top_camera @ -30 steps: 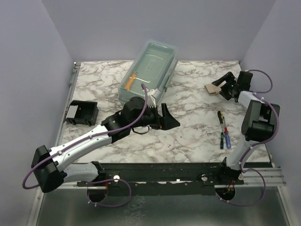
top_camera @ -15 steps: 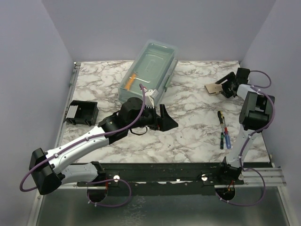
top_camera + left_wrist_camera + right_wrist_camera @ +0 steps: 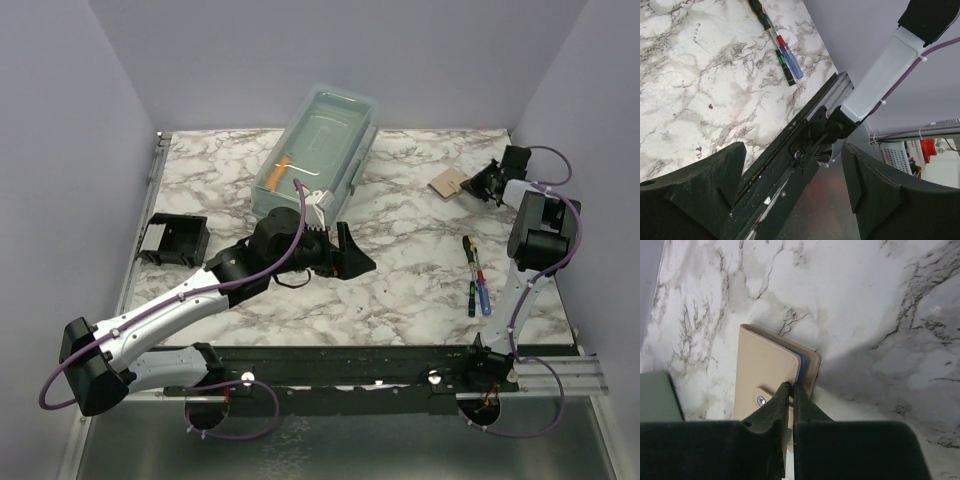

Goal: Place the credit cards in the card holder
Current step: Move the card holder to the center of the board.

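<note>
With the left gripper (image 3: 352, 250) gaping mid-table and the black tray (image 3: 175, 240) at the left edge, the right gripper (image 3: 791, 386), far right, pinches the snap tab (image 3: 766, 394) of the tan wallet (image 3: 765, 360): peel gently, exposing the light blue card (image 3: 799, 367) tucked inside.

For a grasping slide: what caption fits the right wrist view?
Right gripper, jaws closed on the snap tab of a flat tan wallet, light blue card peeking out, on marble tabletop.
</note>
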Robot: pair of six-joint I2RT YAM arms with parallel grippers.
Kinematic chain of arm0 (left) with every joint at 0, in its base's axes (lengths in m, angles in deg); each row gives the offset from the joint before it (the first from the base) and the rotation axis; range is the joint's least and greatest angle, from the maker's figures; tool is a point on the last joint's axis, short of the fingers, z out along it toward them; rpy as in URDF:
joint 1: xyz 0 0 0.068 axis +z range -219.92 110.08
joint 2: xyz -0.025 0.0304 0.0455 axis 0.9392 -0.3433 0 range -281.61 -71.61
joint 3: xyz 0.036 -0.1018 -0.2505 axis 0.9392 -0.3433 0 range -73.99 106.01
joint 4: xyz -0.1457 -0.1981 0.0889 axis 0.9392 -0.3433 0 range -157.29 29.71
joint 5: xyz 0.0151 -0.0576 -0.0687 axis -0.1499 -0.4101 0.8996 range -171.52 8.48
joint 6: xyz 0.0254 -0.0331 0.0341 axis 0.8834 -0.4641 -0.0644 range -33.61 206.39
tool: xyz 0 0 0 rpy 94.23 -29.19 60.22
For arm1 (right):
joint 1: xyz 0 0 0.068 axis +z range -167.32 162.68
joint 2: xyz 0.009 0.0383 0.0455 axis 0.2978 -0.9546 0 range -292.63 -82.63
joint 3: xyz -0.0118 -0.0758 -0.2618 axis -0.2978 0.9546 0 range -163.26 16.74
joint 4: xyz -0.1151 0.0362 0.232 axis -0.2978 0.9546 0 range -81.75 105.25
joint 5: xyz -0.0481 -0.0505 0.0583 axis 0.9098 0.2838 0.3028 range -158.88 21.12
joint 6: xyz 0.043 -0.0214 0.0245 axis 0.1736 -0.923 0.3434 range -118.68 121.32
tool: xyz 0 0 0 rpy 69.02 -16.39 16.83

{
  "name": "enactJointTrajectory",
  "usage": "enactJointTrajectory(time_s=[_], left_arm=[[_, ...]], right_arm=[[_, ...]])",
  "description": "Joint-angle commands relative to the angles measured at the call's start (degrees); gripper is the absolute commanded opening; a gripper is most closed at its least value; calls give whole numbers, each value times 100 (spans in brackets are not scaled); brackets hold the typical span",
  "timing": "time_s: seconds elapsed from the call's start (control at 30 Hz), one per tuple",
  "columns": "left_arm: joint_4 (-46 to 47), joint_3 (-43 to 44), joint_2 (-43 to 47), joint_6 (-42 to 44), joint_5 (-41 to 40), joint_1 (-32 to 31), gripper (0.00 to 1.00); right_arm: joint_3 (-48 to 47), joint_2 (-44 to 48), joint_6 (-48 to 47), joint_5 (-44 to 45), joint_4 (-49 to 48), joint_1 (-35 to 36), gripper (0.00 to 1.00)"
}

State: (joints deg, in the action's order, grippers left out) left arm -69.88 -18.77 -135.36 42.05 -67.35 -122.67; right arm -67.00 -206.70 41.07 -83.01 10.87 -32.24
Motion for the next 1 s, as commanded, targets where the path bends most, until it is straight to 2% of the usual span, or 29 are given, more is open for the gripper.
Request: enactJointTrajectory(time_s=[0.0, 0.23, 0.63, 0.97], left_arm=[[-57, 59, -16, -74, -104, -20, 84], [-66, 218, -73, 122, -185, -16, 84], [-53, -1, -278, 153, -327, -13, 84], [319, -1282, -135, -665, -682, -8, 84]], right_arm=[[233, -75, -747, -479, 2, 73, 1], [1662, 950, -1223, -1055, -496, 358, 0], [4009, 3018, -1827, -1652, -280, 1789, 0], [4435, 3601, -2086, -2247, 136, 2881, 0]])
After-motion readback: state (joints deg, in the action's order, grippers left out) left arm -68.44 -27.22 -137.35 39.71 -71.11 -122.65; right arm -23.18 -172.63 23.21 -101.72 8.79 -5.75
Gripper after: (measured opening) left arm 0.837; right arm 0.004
